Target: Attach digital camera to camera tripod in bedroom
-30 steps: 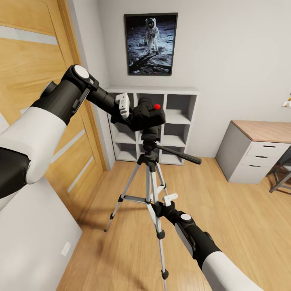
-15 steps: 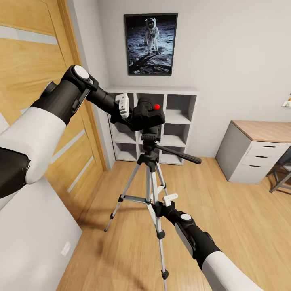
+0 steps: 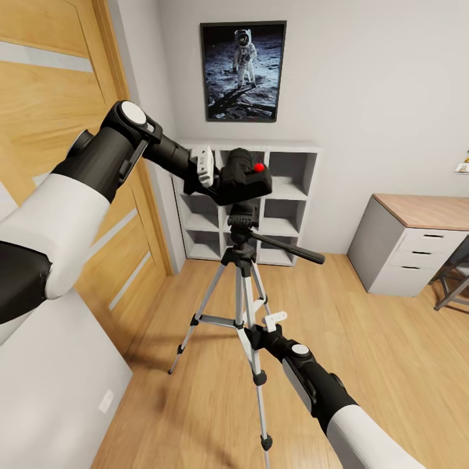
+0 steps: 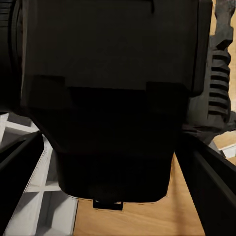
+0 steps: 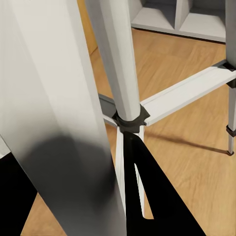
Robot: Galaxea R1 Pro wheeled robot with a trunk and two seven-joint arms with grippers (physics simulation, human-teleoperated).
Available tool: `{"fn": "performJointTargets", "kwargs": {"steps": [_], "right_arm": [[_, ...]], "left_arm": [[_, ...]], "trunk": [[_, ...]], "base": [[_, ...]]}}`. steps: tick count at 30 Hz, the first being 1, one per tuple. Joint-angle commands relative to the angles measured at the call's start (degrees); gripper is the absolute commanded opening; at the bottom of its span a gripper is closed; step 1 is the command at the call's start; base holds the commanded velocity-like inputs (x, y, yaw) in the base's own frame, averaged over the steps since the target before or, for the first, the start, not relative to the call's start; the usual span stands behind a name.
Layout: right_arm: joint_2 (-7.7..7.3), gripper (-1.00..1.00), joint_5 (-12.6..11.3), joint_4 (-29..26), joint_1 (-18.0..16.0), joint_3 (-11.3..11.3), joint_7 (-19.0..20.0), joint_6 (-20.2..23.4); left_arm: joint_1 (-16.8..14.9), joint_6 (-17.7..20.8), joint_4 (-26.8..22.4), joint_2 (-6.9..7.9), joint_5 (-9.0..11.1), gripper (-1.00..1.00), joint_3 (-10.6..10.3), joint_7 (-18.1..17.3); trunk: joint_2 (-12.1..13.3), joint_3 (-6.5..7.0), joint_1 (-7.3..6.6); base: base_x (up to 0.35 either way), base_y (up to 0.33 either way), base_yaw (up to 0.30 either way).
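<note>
My left gripper (image 3: 218, 177) holds the digital camera (image 3: 244, 179) from the side, fingers closed on its black body, red spot on the upper corner facing up. In the left wrist view the camera body (image 4: 115, 98) sits between my two dark fingers (image 4: 209, 182), confirming a firm side grasp. The camera is directly above the black head of the camera tripod (image 3: 242, 260), and appears lightly tilted; whether its base touches the mounting plate I cannot tell, since both are black and merge at that point.

My right gripper (image 3: 257, 335) is at the tripod's near leg, low down by the leg brace. The right wrist view shows a silver leg (image 5: 118, 54) and the black brace joint (image 5: 130, 120) close in, with a finger (image 5: 157, 196) beside them. I judge this hand is there to steady the stand while the left sets the camera down. Whether its fingers are clamped on the leg or merely alongside cannot be determined.

The tripod stands on the wood floor (image 3: 365, 365) before the white cube shelf (image 3: 286, 195), pan handle pointing toward the desk (image 3: 423, 212).

Change against a second ago: the left arm has lifted and rolled slightly, the camera sitting a little higher and further toward the shelf. The right arm and tripod are unchanged.
</note>
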Motion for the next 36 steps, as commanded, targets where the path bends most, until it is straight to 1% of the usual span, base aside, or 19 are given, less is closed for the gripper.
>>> {"fn": "performJointTargets", "kwargs": {"steps": [1, 6, 10, 20, 30, 32, 36], "right_arm": [[-0.05, -1.0, -0.26, 0.25, -0.03, 0.05, 0.05, 0.57], [-0.15, -1.0, -0.65, -0.03, -0.03, 0.1, 0.09, 0.58], [-0.2, -1.0, -0.79, -0.13, -0.03, 0.12, 0.17, 0.58], [-0.28, -1.0, 0.07, -0.23, -0.03, 0.24, 0.6, 0.5], [-0.37, -1.0, 0.56, -0.26, -0.03, 0.38, 3.04, 0.5], [-0.51, -1.0, 0.58, -0.35, -0.03, 0.38, 3.39, 0.5], [-1.49, -1.0, 0.53, -1.3, -0.03, 0.44, 4.38, 0.5]], "left_arm": [[-0.05, 0.62, -0.14, -0.07, -0.09, -1.0, -0.02, 0.14], [-0.04, 0.64, -0.16, -1.1, -0.11, -1.0, 0.42, 1.74], [-0.01, 0.59, -0.19, -1.49, -0.12, -1.0, 0.53, 1.89], [0.01, 0.38, -0.39, -1.35, -0.03, -1.0, 0.39, 1.78], [0.0, 0.16, -0.61, -1.21, 0.11, -1.0, 0.25, 1.33], [0.01, 0.15, -0.63, -1.19, 0.09, -1.0, 0.24, 1.26], [0.01, 0.07, -0.66, -1.11, 0.07, -1.0, 0.24, 1.17]], "trunk": [[-0.09, -0.13, 0.04], [-0.09, -0.13, 0.04], [-0.09, -0.13, 0.04], [-0.09, -0.13, 0.04], [-0.09, -0.13, 0.04], [-0.09, -0.13, 0.04], [-0.09, -0.13, 0.04]], "base": [[0.0, 0.0, 0.0], [0.0, 0.0, 0.0], [0.0, 0.0, 0.0], [0.0, 0.0, 0.0], [0.0, 0.0, 0.0], [0.0, 0.0, 0.0], [0.0, 0.0, 0.0]]}}
